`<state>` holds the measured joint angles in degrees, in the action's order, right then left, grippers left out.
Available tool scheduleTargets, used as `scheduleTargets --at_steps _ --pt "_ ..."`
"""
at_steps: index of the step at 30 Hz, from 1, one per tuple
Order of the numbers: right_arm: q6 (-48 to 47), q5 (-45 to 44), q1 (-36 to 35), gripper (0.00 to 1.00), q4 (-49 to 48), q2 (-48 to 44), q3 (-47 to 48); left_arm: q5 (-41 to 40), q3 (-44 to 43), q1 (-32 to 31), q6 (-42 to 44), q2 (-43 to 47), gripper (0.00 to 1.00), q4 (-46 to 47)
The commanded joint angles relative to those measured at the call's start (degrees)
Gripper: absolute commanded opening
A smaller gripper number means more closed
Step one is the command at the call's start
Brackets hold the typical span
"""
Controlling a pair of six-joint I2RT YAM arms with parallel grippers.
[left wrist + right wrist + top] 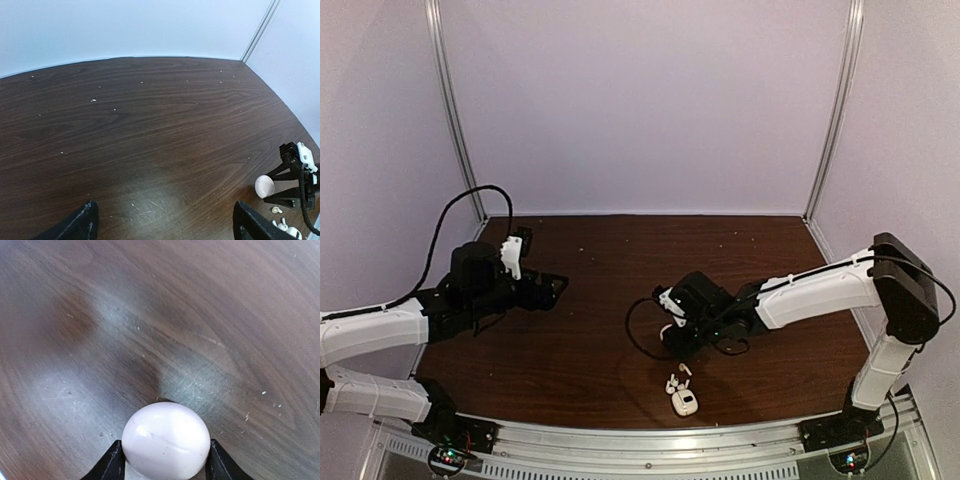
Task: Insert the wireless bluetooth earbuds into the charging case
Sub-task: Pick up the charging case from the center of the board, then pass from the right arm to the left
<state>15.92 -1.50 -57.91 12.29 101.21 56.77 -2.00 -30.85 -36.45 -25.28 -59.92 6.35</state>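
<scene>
- Dark wood-grain bench point(600, 250), closed in by pale walls point(640, 100), is the surface you are working on; small light specks point(93, 100) dot its far part.
- Your charging case point(684, 402) sits near the front edge of the bench, a little right of centre. It is too small in the overhead view for you to tell how the lid stands.
- You will find the earbuds point(673, 384) lying loose on the wood just behind the case and outside it, two close beside the case and a third slightly farther back.
- Your right claw point(166, 444) is low over the bench, just behind the earbuds and near the middle. Its two black fingers point(112, 465) press on opposite sides of a pale pink ball point(166, 437), so it is gripping that ball. You cannot tell from the wrist view whether the ball rests on the wood or is raised off it.
- Your left claw point(165, 227) is over the left part of the bench, well apart from the case and earbuds. Its fingers are spread wide over bare wood, so it is open.
</scene>
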Motion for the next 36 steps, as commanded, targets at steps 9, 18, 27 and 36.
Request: scheduleTargets --at_steps 9,18,27,36 --pt "-13.6 -3.7 -2.3 0.45 -9.7 -21.2 -3.6 26.4 -6.0 -0.6 -5.7 -4.2 0.75 3.4" --pt "-21.4 -8.3 -8.2 0.44 -9.8 -25.2 -3.9 32.9 -12.7 -5.6 -8.6 -8.8 0.68 5.9" --pt "-23.2 -12.9 -12.5 0.43 -9.4 -24.5 -2.9 34.5 -17.0 -14.1 -9.9 -17.3 0.61 9.6" --pt "-24.6 -15.7 -15.3 0.43 -9.2 -24.0 -3.0 35.9 -18.8 -17.8 -11.3 -22.3 0.53 13.1"
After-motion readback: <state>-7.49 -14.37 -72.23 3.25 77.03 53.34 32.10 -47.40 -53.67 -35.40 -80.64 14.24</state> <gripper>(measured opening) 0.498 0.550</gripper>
